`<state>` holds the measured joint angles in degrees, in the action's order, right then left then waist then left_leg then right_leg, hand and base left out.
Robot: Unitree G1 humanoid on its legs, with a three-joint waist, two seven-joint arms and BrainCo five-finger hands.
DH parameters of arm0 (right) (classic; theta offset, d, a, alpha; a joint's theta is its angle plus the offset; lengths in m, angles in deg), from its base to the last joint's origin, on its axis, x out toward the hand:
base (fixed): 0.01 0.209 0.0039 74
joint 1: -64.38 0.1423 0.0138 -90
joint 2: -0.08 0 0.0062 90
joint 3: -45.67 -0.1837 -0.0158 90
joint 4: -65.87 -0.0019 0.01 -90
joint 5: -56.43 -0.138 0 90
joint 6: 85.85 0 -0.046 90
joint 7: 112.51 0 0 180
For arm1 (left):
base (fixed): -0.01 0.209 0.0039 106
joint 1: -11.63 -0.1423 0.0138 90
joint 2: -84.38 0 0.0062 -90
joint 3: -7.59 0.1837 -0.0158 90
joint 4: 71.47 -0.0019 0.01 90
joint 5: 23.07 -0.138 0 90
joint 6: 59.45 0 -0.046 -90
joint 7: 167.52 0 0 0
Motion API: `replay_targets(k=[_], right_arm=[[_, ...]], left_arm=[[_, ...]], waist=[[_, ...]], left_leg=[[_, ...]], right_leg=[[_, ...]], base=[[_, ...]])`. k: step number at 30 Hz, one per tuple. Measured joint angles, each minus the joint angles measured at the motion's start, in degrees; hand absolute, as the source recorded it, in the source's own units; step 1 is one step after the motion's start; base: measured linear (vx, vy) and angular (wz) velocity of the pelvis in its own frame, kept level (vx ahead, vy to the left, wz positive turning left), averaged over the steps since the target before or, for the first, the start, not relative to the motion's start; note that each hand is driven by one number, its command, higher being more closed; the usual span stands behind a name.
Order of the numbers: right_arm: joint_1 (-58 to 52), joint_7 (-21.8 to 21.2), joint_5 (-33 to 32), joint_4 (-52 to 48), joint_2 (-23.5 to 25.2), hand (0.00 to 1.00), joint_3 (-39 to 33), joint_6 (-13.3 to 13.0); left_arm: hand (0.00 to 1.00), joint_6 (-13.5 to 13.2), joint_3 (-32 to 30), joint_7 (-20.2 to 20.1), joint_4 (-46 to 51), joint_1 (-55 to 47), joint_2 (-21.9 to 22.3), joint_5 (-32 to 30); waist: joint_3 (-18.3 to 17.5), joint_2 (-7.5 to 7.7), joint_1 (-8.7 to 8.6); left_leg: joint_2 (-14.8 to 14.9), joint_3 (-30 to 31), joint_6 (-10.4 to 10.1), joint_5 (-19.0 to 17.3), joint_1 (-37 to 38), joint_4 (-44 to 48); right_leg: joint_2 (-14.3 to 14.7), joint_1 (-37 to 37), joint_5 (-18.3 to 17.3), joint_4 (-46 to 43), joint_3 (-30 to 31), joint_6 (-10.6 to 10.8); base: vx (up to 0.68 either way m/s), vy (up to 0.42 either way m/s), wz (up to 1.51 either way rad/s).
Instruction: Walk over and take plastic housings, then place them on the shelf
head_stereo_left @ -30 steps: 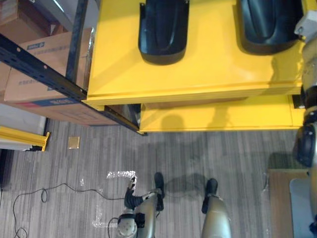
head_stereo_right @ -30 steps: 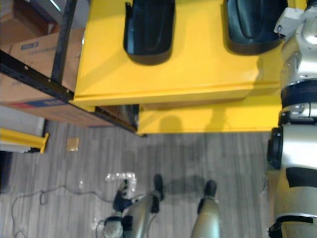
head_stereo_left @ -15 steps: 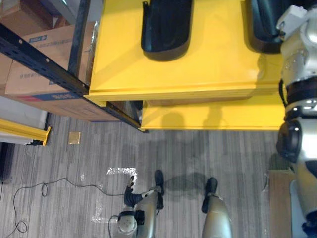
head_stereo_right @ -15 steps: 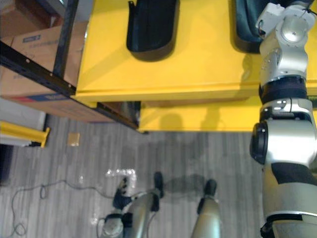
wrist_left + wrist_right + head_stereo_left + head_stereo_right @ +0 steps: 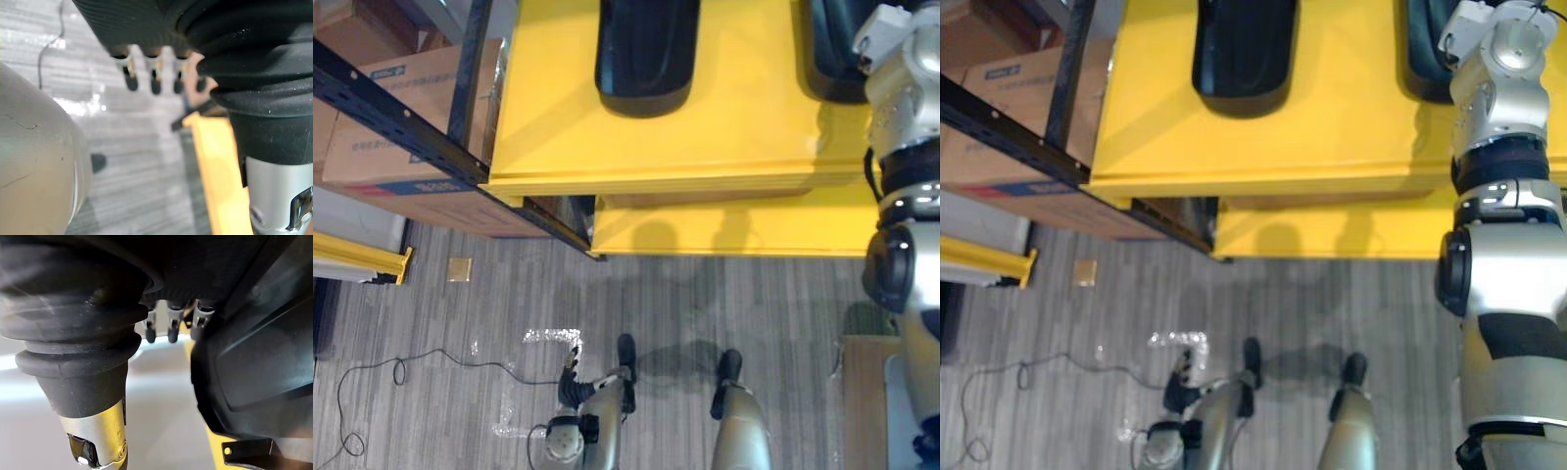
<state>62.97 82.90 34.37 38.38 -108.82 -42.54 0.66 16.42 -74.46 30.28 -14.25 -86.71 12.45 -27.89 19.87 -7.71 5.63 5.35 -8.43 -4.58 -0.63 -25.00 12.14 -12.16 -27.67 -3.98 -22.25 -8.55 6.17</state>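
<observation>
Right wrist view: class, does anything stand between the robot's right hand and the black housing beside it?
Nothing visible does. The right hand is close beside the black housing on the yellow table, and no object shows between them.

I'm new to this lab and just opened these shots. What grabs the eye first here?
On a bright yellow table ahead lie two black plastic housings, the left housing and the right housing. The open right hand is beside the right housing; the left hand hangs low over the floor. Cardboard boxes sit in a dark rack at left.
</observation>
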Motion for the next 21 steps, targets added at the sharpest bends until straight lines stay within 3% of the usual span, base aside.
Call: replay_targets(k=[7,16,21], right_arm=[[0.4,6.0,10.6,1.4,-0.1,0.00,-0.7,1.1],[0.3,7.0,19.1,1.7,-0.4,0.00,-2.7,2.8],[-0.3,6.9,20.7,1.7,-1.1,0.00,-3.2,3.8]], left_arm=[[0.00,0.0,0.1,0.2,0.0,0.0,0.0,0.0],[0.00,0.0,0.1,1.2,-0.1,0.0,0.0,0.0],[0.00,0.0,0.1,1.2,0.0,0.0,0.0,0.0]], waist=[[0.0,0.04,0.01],[0.1,0.17,-0.01],[0.8,1.19,-0.08]], left_leg=[[0.0,0.2,-0.1,0.4,0.0,-0.8],[-0.1,0.6,-0.2,1.1,0.2,-1.9],[-0.1,0.8,-0.2,1.1,0.1,-1.9]], right_leg=[[0.0,-0.2,0.0,-0.1,-0.3,0.0],[0.0,-0.2,0.0,0.0,-0.7,0.0],[-0.1,-0.2,0.0,0.0,-0.8,0.0]], base=[[0.03,-0.009,0.01],[0.02,-0.006,0.02],[0.01,0.000,0.01]])
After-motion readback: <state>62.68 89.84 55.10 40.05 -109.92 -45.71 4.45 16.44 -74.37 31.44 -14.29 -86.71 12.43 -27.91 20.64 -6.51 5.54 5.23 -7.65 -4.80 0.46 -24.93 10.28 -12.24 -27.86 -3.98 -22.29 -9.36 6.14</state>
